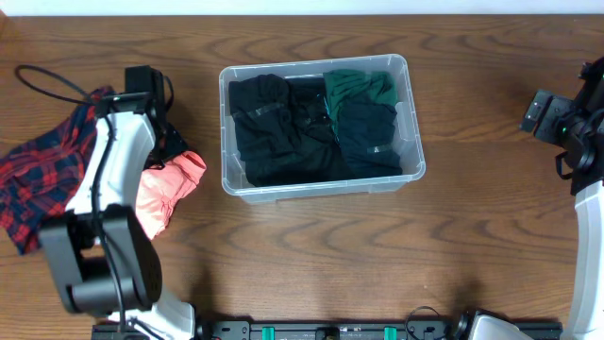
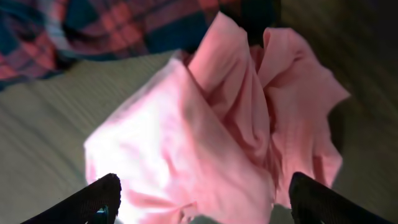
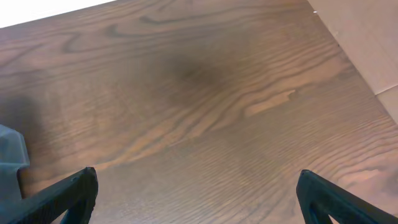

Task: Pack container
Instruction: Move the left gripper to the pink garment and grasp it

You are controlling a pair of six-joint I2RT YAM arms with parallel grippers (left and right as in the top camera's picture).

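The left arm (image 1: 113, 179) reaches from its base at the near edge of the desk (image 1: 377, 255) up along the left side. Its wrist is bent over so that the left fingers (image 2: 93, 202) point down at a crumpled pink garment (image 2: 211, 124). In the left wrist view the two fingers stand wide apart, one at each lower corner. The pink cloth bulges up between them and spreads out ahead of them. Neither finger is closed on it, and whether the tips touch the fabric cannot be told. Beyond the fingertips, past the pink folds, lies a red and navy plaid shirt (image 2: 93, 25), on the side of the finger seen at the left. From overhead that plaid shirt (image 1: 42, 179) is heaped on the desk on the outer side of the arm. The pink garment (image 1: 170, 189) shows on its inner side.

The right arm (image 1: 590, 189) stands at the far right edge, with its forearm upright and its wrist turned inward. The right fingers (image 3: 68, 196) are also spread wide, with nothing between them and only bare wood grain ahead of them.

The container (image 1: 321, 191) sits on the desk between the two arms, well apart from both sets of fingers and nearer the left ones. It holds folded black garments (image 1: 283, 132) and a green garment (image 1: 359, 87) in one far corner.
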